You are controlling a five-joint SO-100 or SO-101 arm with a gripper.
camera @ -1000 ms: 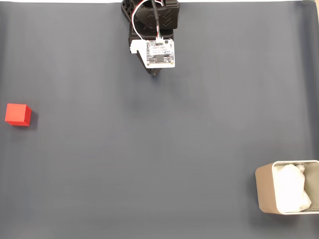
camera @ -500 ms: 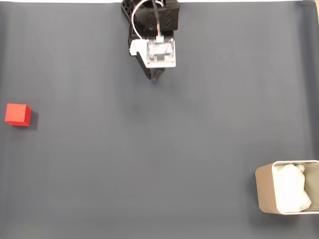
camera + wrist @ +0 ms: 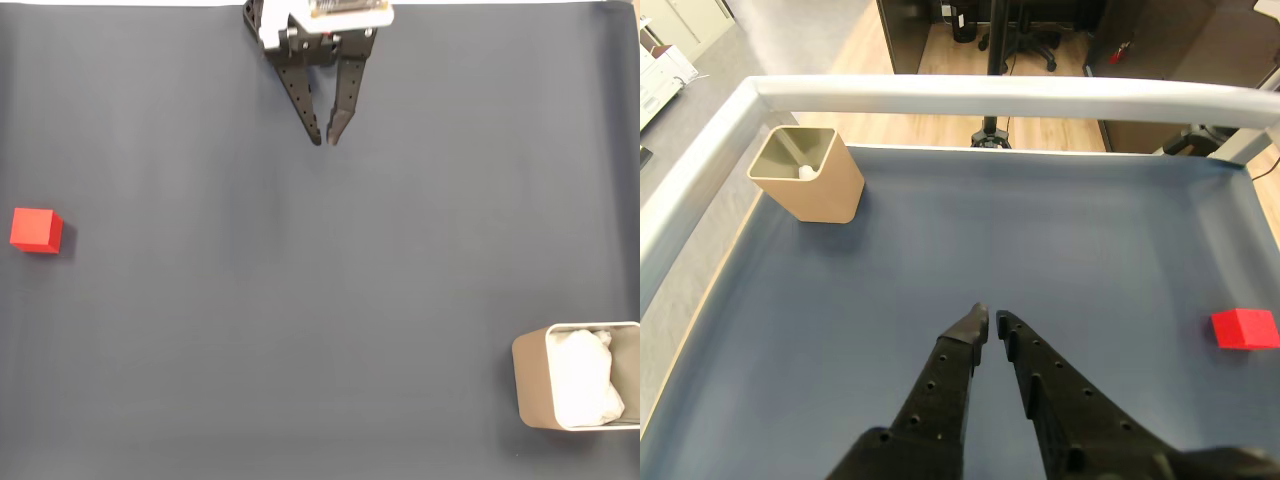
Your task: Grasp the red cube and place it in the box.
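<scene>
The red cube rests on the dark mat at the far left of the fixed view; the wrist view has it at the right edge. The beige box, lined with crumpled white paper, stands at the bottom right of the fixed view and at the far left of the wrist view. My gripper hangs at the top centre, far from both, with its black fingertips nearly touching and nothing between them.
A dark grey mat covers the table. A white raised rim borders the far and left sides in the wrist view. Beyond it are a wooden floor and chair legs.
The arm has swung its wrist back toward the top edge of the fixed view, so both fingers now show stretched out over the mat. Cube and box have not moved.
</scene>
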